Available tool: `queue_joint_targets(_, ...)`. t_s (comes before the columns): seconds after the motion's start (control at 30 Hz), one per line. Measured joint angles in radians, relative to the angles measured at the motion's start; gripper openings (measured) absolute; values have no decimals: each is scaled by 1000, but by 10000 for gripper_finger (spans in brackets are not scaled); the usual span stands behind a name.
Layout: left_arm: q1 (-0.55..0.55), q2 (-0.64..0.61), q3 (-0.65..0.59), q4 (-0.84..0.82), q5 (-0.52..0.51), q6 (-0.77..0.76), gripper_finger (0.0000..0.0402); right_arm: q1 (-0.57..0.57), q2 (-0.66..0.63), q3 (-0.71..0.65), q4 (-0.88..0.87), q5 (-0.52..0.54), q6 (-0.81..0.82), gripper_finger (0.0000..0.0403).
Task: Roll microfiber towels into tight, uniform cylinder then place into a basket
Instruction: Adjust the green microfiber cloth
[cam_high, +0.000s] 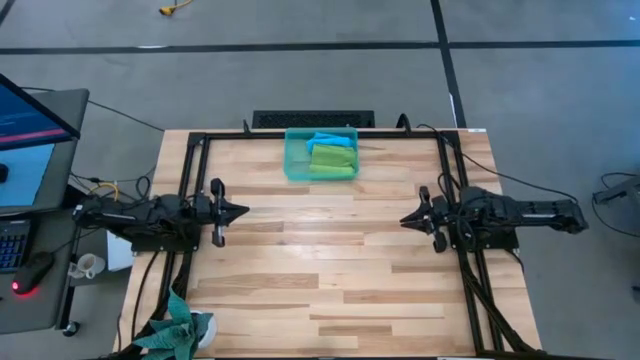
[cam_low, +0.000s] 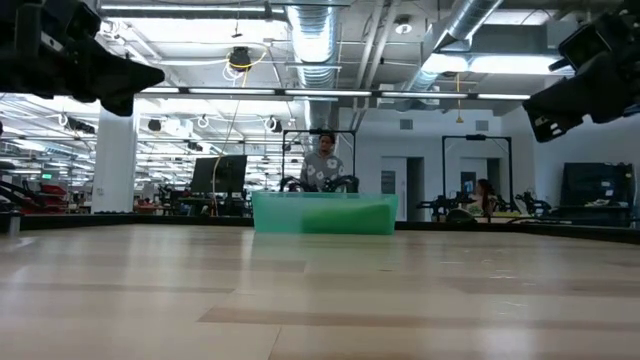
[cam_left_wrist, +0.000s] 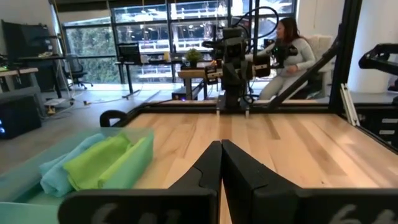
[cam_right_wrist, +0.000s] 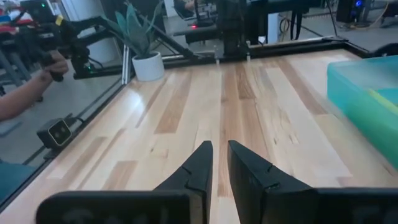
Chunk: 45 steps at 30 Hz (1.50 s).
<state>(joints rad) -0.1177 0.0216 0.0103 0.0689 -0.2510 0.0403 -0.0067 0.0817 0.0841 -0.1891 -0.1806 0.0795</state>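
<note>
Left arm: lay low along the left edge of the worktop (cam_high: 330, 260), left gripper (cam_high: 236, 211) pointing toward the centre, jaws pressed together, holding nothing.

Right arm: mirrored at the right edge, right gripper (cam_high: 408, 220) pointing inward, jaws slightly parted with a narrow gap, holding nothing.

Basket (cam_high: 294, 160): at the far middle edge of the worktop, well apart from both sets of jaws, between the two arms' lines.

Towels: blue towel (cam_high: 328, 139) and green towel (cam_high: 331, 160) lay side by side inside the basket, the green one nearer the worktop's centre.

High view and right wrist view showed a potted plant (cam_high: 180, 325) at the near left corner. Low view showed a person (cam_low: 322, 165) beyond the basket. Left wrist view showed both towels folded.
</note>
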Motion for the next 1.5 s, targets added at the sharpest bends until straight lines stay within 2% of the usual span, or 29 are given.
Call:
queue_joint_targets(0.3,0,0,-1,0,4,-87,0,-5,5,0,36,7,-4,71)
queue_joint_targets(0.47,0,0,-1,-1,4,-94,0,-37,5,17,190,105,-58,71)
queue_joint_targets(0.63,0,0,-2,-1,4,-94,0,-102,52,136,198,165,-148,71)
queue_joint_targets(0.8,0,0,-3,-1,4,-94,0,-184,215,298,187,183,-239,71)
queue_joint_targets(1.03,0,0,-3,-1,5,-94,0,-364,528,510,2,236,-298,71)
queue_joint_targets(1.17,0,0,-3,-1,5,-99,0,-447,677,545,-20,225,-320,71)
queue_joint_targets(1.5,0,0,-4,-1,6,-85,0,-601,1035,620,42,106,-368,71)
